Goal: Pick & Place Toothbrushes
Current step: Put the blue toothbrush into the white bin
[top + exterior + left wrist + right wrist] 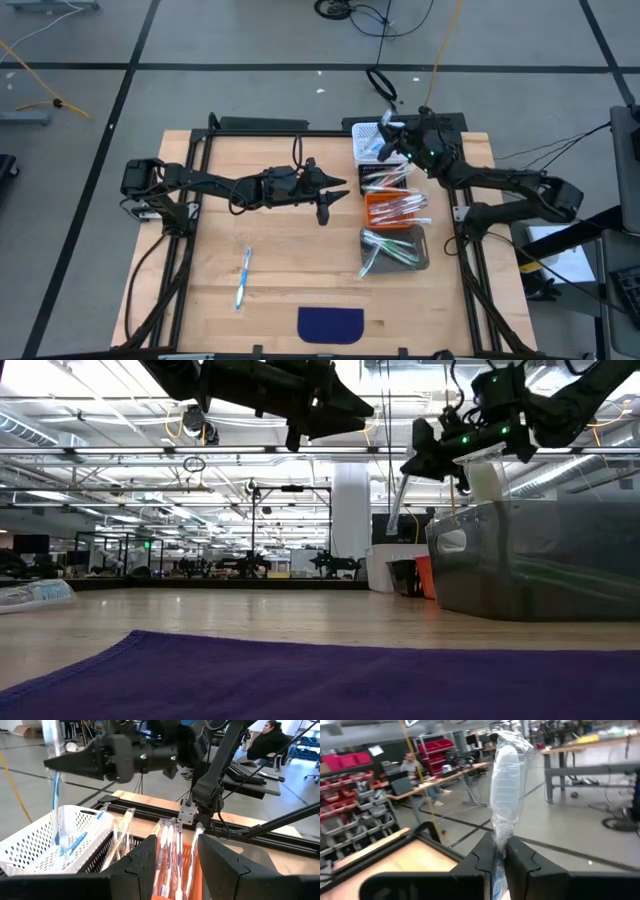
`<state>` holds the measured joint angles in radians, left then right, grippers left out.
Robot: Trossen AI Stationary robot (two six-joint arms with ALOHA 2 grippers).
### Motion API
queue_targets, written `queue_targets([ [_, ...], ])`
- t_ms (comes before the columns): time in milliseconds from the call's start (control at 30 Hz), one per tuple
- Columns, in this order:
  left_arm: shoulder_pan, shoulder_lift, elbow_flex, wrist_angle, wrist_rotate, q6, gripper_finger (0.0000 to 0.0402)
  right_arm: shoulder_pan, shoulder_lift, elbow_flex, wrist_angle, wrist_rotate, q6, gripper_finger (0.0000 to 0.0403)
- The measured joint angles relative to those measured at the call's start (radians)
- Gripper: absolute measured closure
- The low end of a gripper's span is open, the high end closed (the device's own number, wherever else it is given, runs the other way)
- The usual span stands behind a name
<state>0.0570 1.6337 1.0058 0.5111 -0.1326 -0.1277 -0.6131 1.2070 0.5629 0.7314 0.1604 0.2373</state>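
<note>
My right pincer (500, 857) is clamped on a blue toothbrush (55, 795) in crinkly clear wrap, dangling it above the white perforated basket (368, 140). My left pincer (328, 195), fingers parted and empty, hovers beside the orange bin (395, 210) of red-handled brushes. Another wrapped blue toothbrush (242, 277) lies flat on the pale wooden bench (270, 240), near the purple cloth (331, 323).
</note>
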Motion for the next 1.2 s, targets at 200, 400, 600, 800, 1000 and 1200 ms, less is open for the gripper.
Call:
queue_targets([
  [200,0.000,0.000,0.000,-0.001,0.000,0.002,0.0256,-0.056,0.093,0.000,0.056,-0.004,0.070,0.0391],
  [400,0.000,0.000,0.000,-0.017,0.000,0.002,0.0256,-0.084,0.171,0.000,0.115,-0.006,0.120,0.0391],
  [600,0.000,0.000,0.000,-0.023,0.000,0.002,0.0256,-0.084,0.236,0.000,0.165,-0.008,0.149,0.0385],
  [800,0.000,0.000,0.000,-0.023,0.000,0.002,0.0256,-0.084,0.278,0.000,0.178,-0.009,0.178,0.0348],
  [1000,0.000,0.000,0.000,-0.023,0.000,0.002,0.0256,-0.088,0.279,0.000,0.176,-0.057,0.170,0.0284],
  [1200,0.001,0.000,0.000,-0.038,0.000,0.002,0.0256,-0.088,0.271,0.000,0.175,-0.057,0.160,0.0208],
])
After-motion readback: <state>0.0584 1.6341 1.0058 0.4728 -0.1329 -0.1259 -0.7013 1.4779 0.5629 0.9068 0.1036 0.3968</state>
